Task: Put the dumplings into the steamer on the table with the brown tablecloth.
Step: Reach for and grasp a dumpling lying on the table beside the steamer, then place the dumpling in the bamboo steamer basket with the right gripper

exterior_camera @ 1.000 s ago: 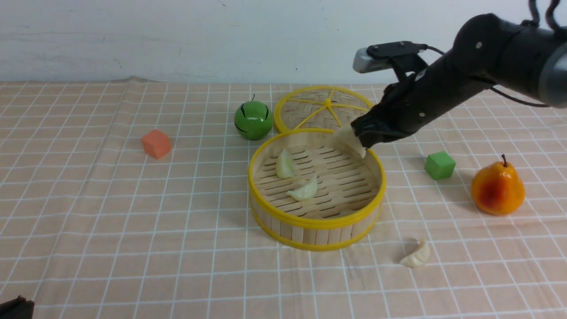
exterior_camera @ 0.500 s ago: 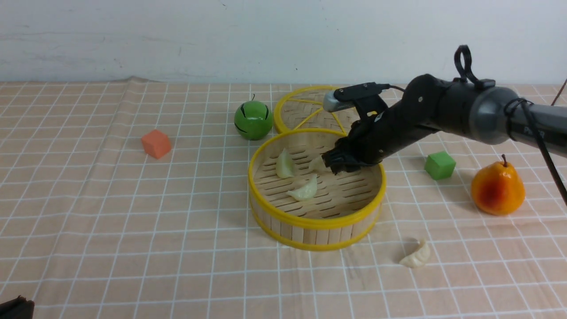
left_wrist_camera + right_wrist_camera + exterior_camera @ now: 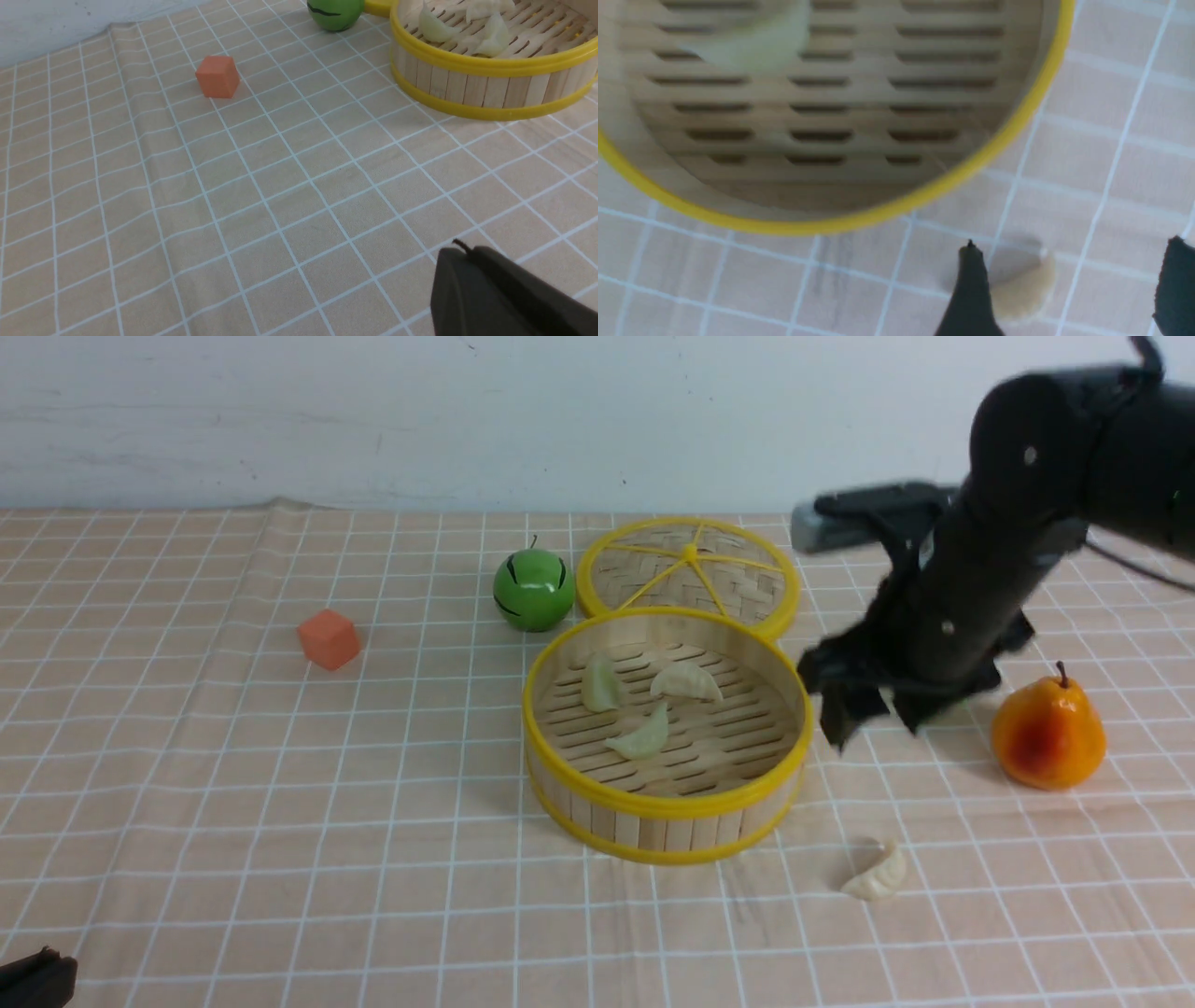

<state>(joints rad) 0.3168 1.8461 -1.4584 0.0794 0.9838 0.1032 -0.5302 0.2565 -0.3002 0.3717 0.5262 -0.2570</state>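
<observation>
The round bamboo steamer with yellow rims (image 3: 653,823) stands on the bench (image 3: 168,915), which a peach-brown tablecloth with thin white grid lines (image 3: 280,775) covers fully. I take the steamer as the dial, with 12 o'clock away from the robot.

Three dumplings lie on its slatted floor, apart from each other:
- one pale green dumpling (image 3: 602,683) at 10 o'clock
- a second pale green dumpling (image 3: 642,737) near the centre
- one cream-white dumpling (image 3: 686,681) at 1 o'clock

Another cream-white dumpling (image 3: 876,877) lies on the cloth outside, at 4 o'clock.

The right hand (image 3: 873,721) hangs above the cloth at 3 o'clock, just beside the rim. It is released, the two fingers are apart and nothing is between them.

The left hand (image 3: 472,280) is raised at 8 o'clock, well apart from the steamer. It is clenched and empty.

The flat woven lid with yellow rim (image 3: 691,569) touches the steamer at 12 o'clock. The shiny green ball (image 3: 534,590) is at 11 o'clock, the orange cube (image 3: 329,638) at 10 o'clock, and the orange-yellow pear (image 3: 1047,733) at 3 o'clock, beyond the right hand.
</observation>
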